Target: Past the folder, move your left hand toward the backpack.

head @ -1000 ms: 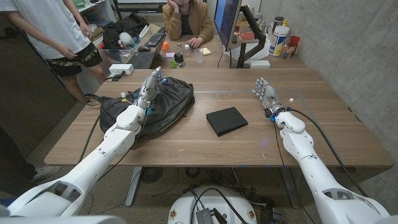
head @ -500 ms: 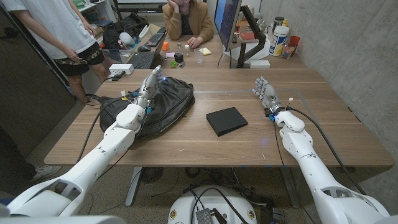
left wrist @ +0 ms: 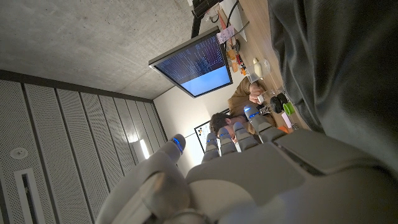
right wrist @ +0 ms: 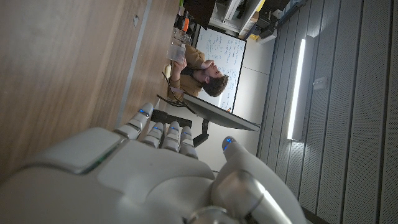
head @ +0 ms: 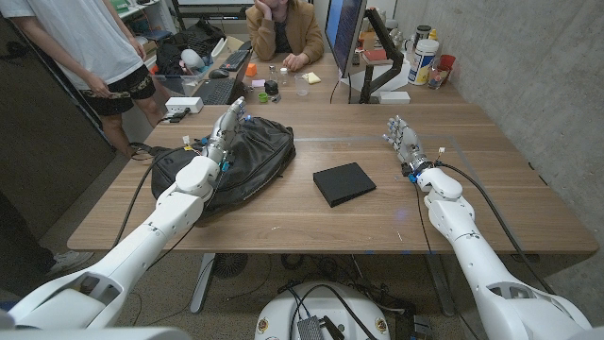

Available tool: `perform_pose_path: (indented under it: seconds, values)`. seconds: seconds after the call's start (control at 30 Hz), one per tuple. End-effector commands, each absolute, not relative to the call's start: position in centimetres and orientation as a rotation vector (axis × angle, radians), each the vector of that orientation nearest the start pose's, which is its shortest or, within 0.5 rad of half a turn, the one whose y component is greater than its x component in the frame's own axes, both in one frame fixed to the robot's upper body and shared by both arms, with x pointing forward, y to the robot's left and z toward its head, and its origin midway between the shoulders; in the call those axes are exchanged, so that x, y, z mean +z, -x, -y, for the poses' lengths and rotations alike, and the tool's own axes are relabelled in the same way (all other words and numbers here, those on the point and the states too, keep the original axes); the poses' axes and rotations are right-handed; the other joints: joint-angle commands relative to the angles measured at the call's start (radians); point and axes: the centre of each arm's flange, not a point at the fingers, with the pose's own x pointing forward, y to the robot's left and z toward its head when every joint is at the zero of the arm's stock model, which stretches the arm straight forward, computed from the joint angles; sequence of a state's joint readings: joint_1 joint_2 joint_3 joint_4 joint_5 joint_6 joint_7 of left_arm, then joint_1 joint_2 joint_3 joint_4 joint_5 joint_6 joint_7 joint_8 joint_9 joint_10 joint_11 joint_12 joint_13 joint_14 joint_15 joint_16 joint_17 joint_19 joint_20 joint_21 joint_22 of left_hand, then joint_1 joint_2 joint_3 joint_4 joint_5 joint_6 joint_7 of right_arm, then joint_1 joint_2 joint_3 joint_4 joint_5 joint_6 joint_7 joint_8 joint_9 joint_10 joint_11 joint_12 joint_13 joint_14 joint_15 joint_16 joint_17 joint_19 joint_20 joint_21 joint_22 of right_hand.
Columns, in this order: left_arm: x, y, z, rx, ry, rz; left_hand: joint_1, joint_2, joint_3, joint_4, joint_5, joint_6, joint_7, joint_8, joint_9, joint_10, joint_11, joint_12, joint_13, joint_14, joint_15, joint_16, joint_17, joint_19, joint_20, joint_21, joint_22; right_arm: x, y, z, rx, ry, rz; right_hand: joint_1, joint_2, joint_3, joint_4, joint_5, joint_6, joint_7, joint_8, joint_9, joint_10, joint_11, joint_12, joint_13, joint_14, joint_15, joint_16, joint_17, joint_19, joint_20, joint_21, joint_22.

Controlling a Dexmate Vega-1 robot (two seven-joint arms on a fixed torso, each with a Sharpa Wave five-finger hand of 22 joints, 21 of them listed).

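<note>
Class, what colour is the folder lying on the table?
Black; the folder shows best in the head view.

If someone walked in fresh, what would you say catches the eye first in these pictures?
Probably the black backpack slumped on the table's left part, with the left hand reaching over it. Next, the black folder lying flat mid-table, and the right hand raised, holding nothing, over the right side.

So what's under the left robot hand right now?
The black backpack lies under the left robot hand, whose fingers reach out over its top. Whether the palm touches the fabric cannot be told; the arm covers part of the bag.
</note>
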State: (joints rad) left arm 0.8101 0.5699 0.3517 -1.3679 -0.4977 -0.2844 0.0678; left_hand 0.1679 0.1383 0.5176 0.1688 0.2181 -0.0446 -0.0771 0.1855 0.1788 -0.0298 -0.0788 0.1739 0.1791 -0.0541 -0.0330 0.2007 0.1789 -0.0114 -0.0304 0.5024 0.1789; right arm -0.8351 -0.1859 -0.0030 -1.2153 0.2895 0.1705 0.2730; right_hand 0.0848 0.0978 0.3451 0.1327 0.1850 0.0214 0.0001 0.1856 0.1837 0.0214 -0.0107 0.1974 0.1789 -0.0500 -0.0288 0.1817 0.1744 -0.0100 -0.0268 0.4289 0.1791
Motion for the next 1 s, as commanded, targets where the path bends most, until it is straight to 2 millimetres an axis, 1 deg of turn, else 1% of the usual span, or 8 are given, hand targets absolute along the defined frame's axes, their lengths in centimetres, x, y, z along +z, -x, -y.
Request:
perform_pose_path:
  seconds: [0.03,1.0]
  values:
    - [2.17,-63.54,-31.0,-0.095,-0.144,0.696,0.013,0.024,0.01,-0.001,0.005,0.002,-0.004,0.006,0.003,-0.005,-0.004,0.005,0.002,-0.007,-0.048,0.002,0.005,-0.006,-0.056,-0.006,0.006,-2.88,-66.94,28.66,0.217,-0.044,0.573,0.006,0.061,-0.002,0.0,0.005,0.007,-0.001,0.005,0.002,0.011,0.0,0.006,0.002,-0.007,-0.002,0.005,0.002,0.006,-0.062,-0.002,0.003]
    - [2.92,-62.81,-31.07,-0.072,-0.179,0.716,0.015,0.024,0.013,0.0,0.005,0.005,-0.004,0.007,0.003,-0.006,-0.002,0.006,0.002,-0.01,-0.048,0.003,0.004,-0.005,-0.053,-0.011,0.006,-3.19,-67.02,28.71,0.219,-0.052,0.569,0.007,0.062,-0.004,0.0,0.005,0.007,0.0,0.005,0.002,0.011,0.0,0.006,0.002,-0.007,-0.002,0.005,0.002,0.008,-0.063,-0.007,0.004]
